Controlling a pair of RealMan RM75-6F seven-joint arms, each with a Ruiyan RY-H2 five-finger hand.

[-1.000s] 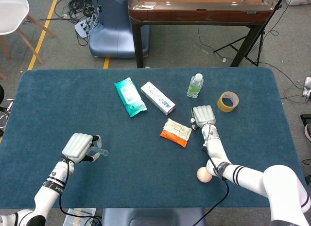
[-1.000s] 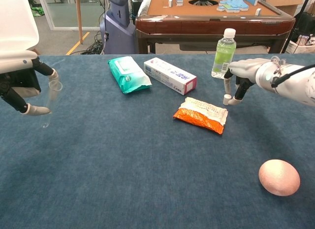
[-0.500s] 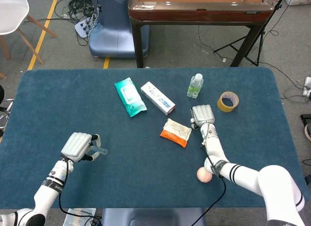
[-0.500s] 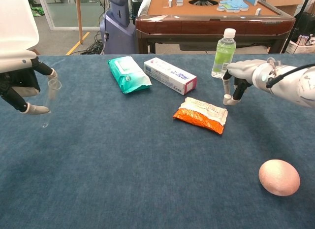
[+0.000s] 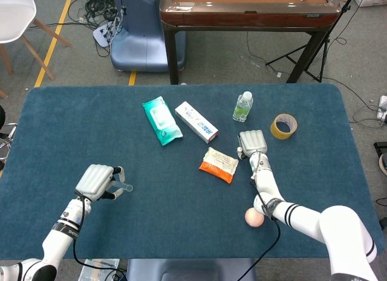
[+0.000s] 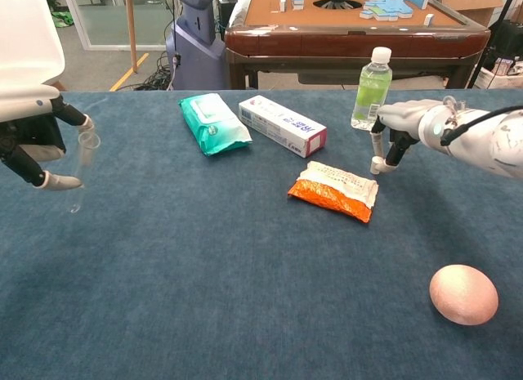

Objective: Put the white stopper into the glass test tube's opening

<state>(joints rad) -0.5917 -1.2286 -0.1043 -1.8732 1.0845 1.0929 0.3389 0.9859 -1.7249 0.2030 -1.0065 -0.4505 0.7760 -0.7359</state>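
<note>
My left hand (image 5: 97,181) (image 6: 33,139) hovers over the table's left side and holds the clear glass test tube (image 6: 82,163) (image 5: 124,187), whose open end points up in the chest view. Far to the right, my right hand (image 5: 253,143) (image 6: 404,122) reaches down beside the orange packet. Its fingertips pinch the small white stopper (image 6: 377,163) right at the table surface. In the head view the hand hides most of the stopper.
On the blue table lie a teal wipes pack (image 5: 161,119), a white box (image 5: 196,121), an orange snack packet (image 5: 219,164) and a pink ball (image 5: 254,217). A small water bottle (image 5: 243,106) stands behind my right hand, and a tape roll (image 5: 283,125) lies to its right.
My right hand's fingertips have closed in around the stopper, which stays about where it was. The left hand and tube have barely moved.
</note>
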